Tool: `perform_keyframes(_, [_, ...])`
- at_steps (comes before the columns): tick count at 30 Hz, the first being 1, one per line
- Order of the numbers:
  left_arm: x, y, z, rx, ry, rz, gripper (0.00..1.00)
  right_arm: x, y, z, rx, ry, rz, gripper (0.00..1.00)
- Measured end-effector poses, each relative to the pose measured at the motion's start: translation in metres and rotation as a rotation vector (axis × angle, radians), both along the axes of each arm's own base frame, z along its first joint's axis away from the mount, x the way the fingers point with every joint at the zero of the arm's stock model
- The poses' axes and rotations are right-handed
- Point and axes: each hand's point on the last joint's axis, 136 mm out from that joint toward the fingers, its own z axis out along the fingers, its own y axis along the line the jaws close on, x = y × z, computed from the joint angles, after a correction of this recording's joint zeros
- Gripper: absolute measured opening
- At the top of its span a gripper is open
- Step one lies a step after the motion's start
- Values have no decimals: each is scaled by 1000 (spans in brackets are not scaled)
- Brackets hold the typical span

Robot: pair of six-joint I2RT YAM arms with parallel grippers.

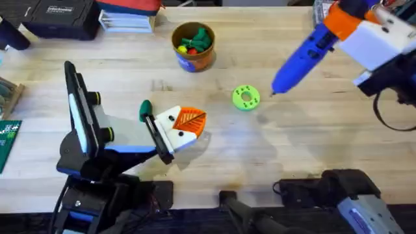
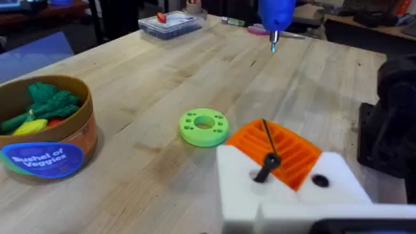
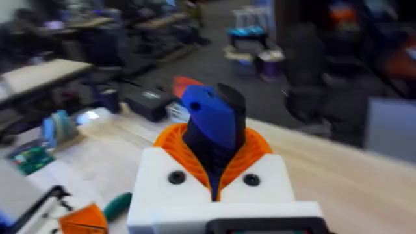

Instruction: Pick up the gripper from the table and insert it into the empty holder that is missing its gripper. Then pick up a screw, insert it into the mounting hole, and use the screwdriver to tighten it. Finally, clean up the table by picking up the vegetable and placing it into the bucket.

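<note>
My right gripper is shut on the blue screwdriver, high over the table's right side. The screwdriver slants down, its metal tip hanging just right of the lime-green disc. From the right wrist view the orange pads of that gripper clamp the screwdriver's blue body. My left gripper, white with orange pads, rests low at the table's middle with its fingers together. A black screw stands in a hole of one white finger. The bucket holds green, yellow and red vegetables.
A dark green rounded piece sits just left of the left gripper. A black case and stacked boxes line the far left edge. A green circuit board lies at the left edge. A clear parts box stands across the table.
</note>
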Motion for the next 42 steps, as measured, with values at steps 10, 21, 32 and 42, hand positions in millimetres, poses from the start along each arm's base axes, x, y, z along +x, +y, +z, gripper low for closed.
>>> perform_keyframes(10, [0,0,0,0,0,0,4,-33,85,49,40,-259,353,28])
perform_keyframes(21, [0,0,0,0,0,0,4,-53,164,61,139,-443,614,28])
perform_keyframes(32, [0,0,0,0,0,0,4,-76,194,50,158,-417,734,28])
perform_keyframes(42, [0,0,0,0,0,0,4,-68,203,32,124,-344,741,28])
